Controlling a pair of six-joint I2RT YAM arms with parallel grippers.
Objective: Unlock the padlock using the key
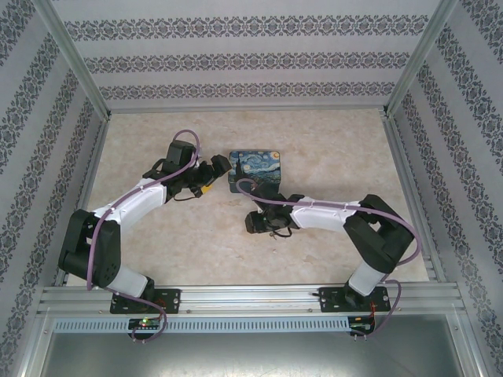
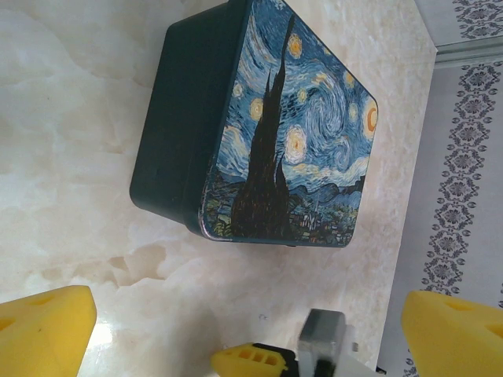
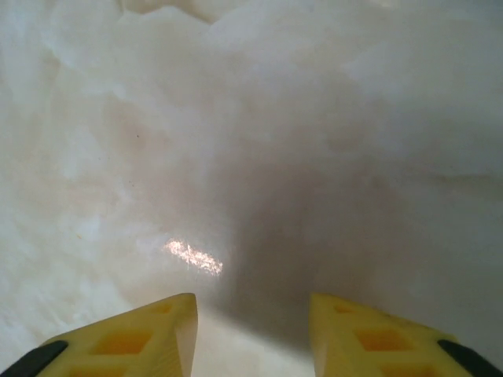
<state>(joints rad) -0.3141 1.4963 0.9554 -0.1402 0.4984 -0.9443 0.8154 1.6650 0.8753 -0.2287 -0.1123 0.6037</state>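
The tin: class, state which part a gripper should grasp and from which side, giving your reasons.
Probably the long dark side walls, spanning the tin's shorter width, coming from above: it lies flat, and those walls look straight and parallel.

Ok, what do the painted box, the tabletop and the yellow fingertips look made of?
Starry-night tin: probably printed sheet metal, glossy lid, dark smooth walls, rounded corners.
Tabletop: marble-look, cream veining, glare spot; possibly laminate.
Right gripper's fingertips: matte yellow plastic with hollow cut-outs.
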